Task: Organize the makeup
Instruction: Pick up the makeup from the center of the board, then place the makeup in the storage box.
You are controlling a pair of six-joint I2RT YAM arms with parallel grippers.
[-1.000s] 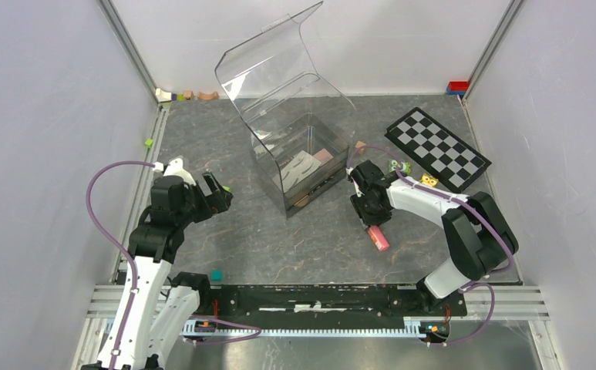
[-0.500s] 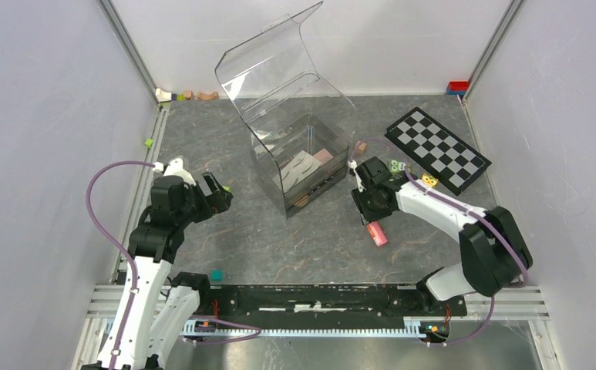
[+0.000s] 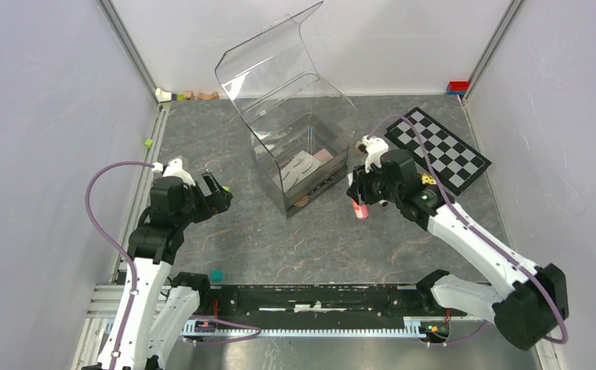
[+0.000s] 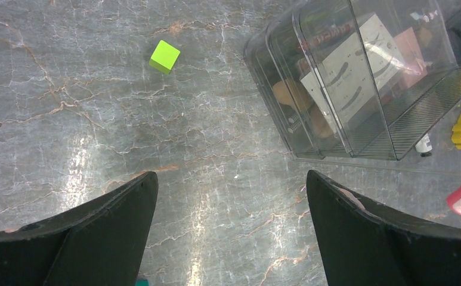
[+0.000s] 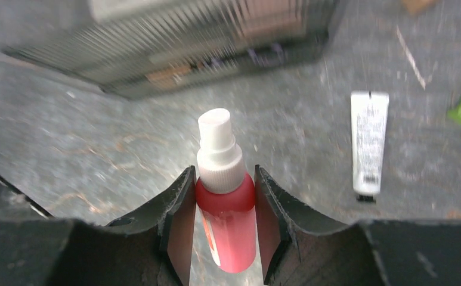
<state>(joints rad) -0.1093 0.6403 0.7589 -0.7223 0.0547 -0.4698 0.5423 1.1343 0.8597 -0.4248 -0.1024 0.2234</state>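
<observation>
1. My right claw point(image 5: 223, 179) is clamped on the pink bottle point(image 5: 225, 220), above the desk point(image 5: 96, 137); its smooth round sides could slip between the jaws.
2. The clear organizer point(image 5: 216, 30) stands ahead; its wall could knock the bottle.
3. My left claw point(image 4: 231, 190) gapes, empty.

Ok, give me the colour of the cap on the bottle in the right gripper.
White cap on a pinkish-red bottle; clearest in the right wrist view.
</observation>
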